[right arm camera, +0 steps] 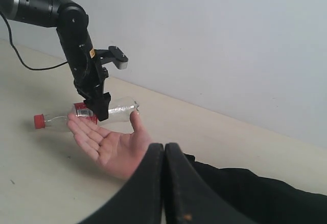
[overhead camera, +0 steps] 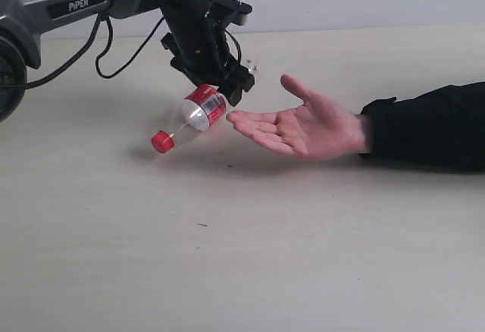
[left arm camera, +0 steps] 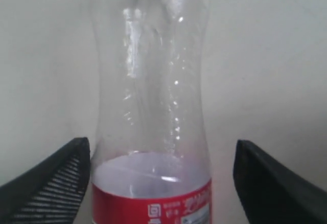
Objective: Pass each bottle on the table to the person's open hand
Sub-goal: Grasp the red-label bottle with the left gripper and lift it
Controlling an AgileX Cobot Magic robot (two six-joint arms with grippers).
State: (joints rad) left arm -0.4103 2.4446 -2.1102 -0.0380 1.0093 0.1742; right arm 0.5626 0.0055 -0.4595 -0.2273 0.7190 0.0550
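Observation:
A clear bottle with a red label and red cap hangs tilted, cap end low over the table and the label between the jaws of my left gripper. In the left wrist view the bottle stands between the two black fingers; one finger is close against it and a gap shows at the other, so the gripper is open. The person's open hand lies palm up just right of the bottle, fingertips near its label. My right gripper is shut and empty, in front of the hand.
The person's black sleeve stretches in from the right edge. The left arm's dark body and cable hang over the back left. A pale wall runs behind the table's far edge.

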